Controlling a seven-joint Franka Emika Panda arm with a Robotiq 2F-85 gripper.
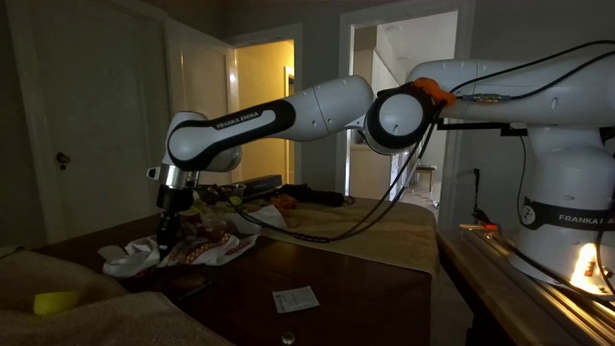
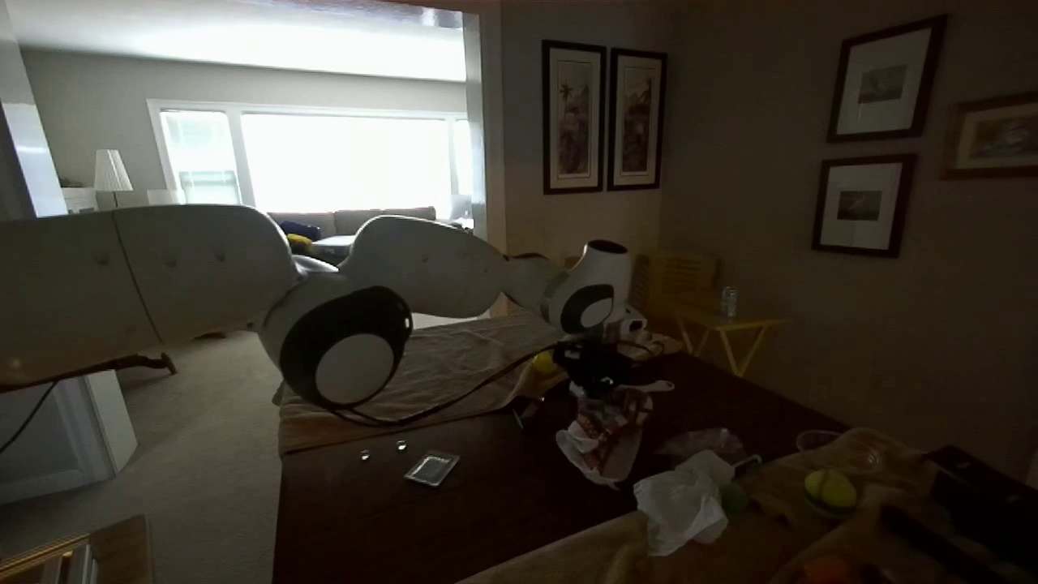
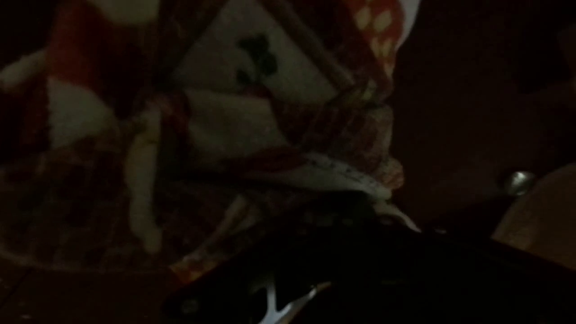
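Note:
A crumpled cloth with a red, white and brown pattern (image 1: 211, 250) lies on the dark table in both exterior views (image 2: 608, 434). My gripper (image 1: 166, 247) points straight down at it, its black fingers together between a white bunched part (image 1: 133, 259) and the patterned part. Much of the wrist view is filled by the cloth (image 3: 234, 121), with folds running up to the dark gripper (image 3: 346, 202) at the lower right. The fingertips are against or just over its edge. It is too dark there to tell whether a fold is pinched between them.
A small flat packet (image 1: 295, 299) and a clear ball (image 1: 288, 338) lie on the table. Beige towels (image 1: 365, 235) cover parts of it. White crumpled material (image 2: 684, 501), a yellow-green ball (image 2: 829, 490) and dark items stand beyond the cloth. The arm's cable (image 1: 312, 238) hangs low.

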